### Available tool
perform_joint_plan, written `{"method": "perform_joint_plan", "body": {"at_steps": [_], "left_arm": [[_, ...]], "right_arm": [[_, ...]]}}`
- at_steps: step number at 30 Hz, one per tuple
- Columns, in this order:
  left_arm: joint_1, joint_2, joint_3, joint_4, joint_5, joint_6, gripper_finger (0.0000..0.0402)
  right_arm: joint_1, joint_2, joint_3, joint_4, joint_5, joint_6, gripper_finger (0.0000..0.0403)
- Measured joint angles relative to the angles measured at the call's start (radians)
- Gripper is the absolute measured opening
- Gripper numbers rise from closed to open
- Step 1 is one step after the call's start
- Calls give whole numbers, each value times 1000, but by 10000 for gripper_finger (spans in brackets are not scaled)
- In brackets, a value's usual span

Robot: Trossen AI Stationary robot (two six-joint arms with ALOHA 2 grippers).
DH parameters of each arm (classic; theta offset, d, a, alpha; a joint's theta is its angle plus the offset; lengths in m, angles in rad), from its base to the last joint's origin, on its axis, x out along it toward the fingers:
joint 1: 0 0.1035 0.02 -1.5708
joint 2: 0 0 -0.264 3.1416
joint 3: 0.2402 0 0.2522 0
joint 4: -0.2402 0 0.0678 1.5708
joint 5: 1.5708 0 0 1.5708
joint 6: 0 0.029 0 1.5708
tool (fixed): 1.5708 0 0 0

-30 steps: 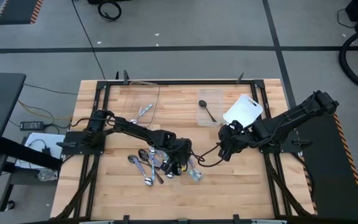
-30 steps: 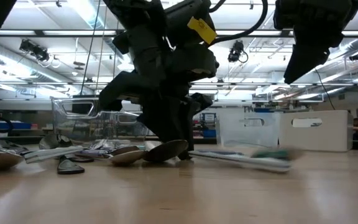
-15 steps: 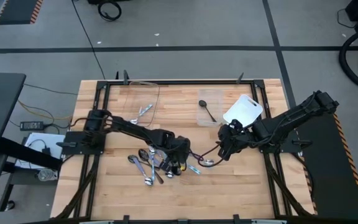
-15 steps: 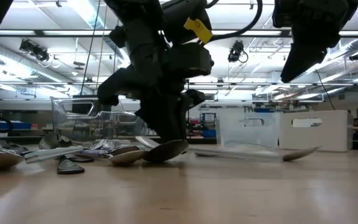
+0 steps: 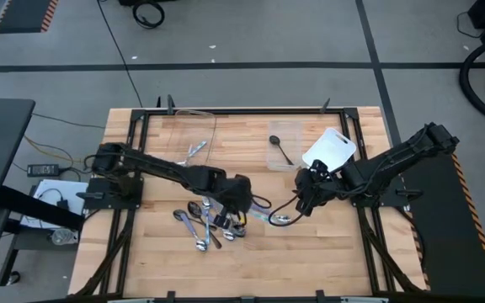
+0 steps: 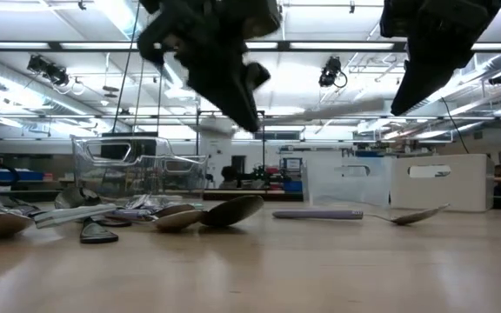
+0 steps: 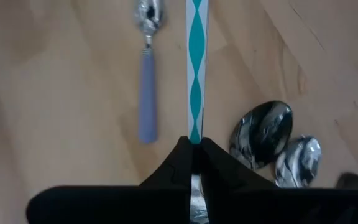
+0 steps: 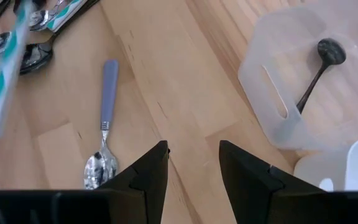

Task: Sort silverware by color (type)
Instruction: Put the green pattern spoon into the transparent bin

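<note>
The silverware [image 5: 202, 225] was heaped at the surface's [image 5: 327, 252] centre, one teal-patterned handle [image 7: 196, 68] pinched in the left hand [image 5: 241, 204] above it. A slip was judged possible, since only the neck was gripped. The container [image 5: 283, 151] at one o'clock held one dark spoon [image 8: 316, 71]; the right hand [image 8: 192, 165] was spread empty.

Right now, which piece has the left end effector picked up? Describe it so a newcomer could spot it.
Find the spoon pile at the table's middle. Just above it, the left end effector is shut on a utensil: its handle has a white-and-teal diamond pattern, unlike the lone blue-handled spoon nearby.
</note>
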Motion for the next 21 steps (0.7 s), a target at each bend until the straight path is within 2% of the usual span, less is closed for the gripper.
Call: {"method": "perform_joint_plan", "body": {"at_steps": [11, 21], "left_arm": [[9, -163, 1, -127, -100, -72, 20], [69, -242, 1, -184, -210, -147, 20]], "right_arm": [[0, 0, 0, 26, 11, -55, 153], [0, 0, 0, 167, 40, -152, 153]]}}
